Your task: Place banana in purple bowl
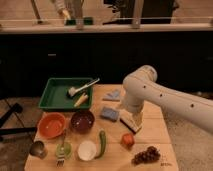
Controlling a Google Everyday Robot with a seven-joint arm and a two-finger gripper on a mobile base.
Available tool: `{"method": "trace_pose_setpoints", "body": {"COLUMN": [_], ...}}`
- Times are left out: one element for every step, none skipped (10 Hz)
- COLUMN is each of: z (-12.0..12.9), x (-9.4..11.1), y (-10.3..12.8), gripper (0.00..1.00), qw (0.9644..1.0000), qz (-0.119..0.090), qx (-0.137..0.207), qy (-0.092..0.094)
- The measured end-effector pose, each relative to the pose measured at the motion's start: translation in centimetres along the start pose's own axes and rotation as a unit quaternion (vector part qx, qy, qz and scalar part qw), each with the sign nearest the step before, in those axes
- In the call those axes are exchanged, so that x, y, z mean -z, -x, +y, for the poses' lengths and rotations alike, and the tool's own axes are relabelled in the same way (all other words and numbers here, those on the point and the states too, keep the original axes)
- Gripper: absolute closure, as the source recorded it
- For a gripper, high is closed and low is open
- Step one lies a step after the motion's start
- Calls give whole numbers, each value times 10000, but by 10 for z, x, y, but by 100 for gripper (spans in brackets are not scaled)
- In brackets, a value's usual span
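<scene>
The banana point(81, 100), a stubby pale-yellow piece, lies in the green tray point(52, 95) at the table's back left, next to a silver-handled utensil point(83, 88). The purple bowl point(82, 120) stands just in front of the tray, right of the orange bowl point(51, 125). My white arm reaches in from the right, and its gripper point(131, 123) hangs well above the middle of the table. The gripper is to the right of the purple bowl and well away from the banana.
Two blue cloths point(113, 95) point(109, 113) lie near the gripper. A long green vegetable point(102, 142), a white bowl point(86, 150), a red fruit point(128, 140), grapes point(147, 156), a green utensil point(62, 149) and a metal cup point(37, 148) line the front edge.
</scene>
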Motion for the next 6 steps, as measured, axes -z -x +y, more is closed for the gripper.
{"method": "trace_pose_setpoints", "body": {"z": [1, -2, -1, -5, -13, -24], "x": [0, 0, 0, 2, 5, 7], "y": [1, 2, 1, 2, 4, 10], "gripper": [20, 20, 20, 20, 20, 20], "qw": [10000, 10000, 10000, 9998, 9990, 9982], "qz": [-5, -16, -10, 6, 43, 52], "qx": [11, 17, 25, 120, 256, 376], "qy": [32, -4, -46, -176, -361, -461]}}
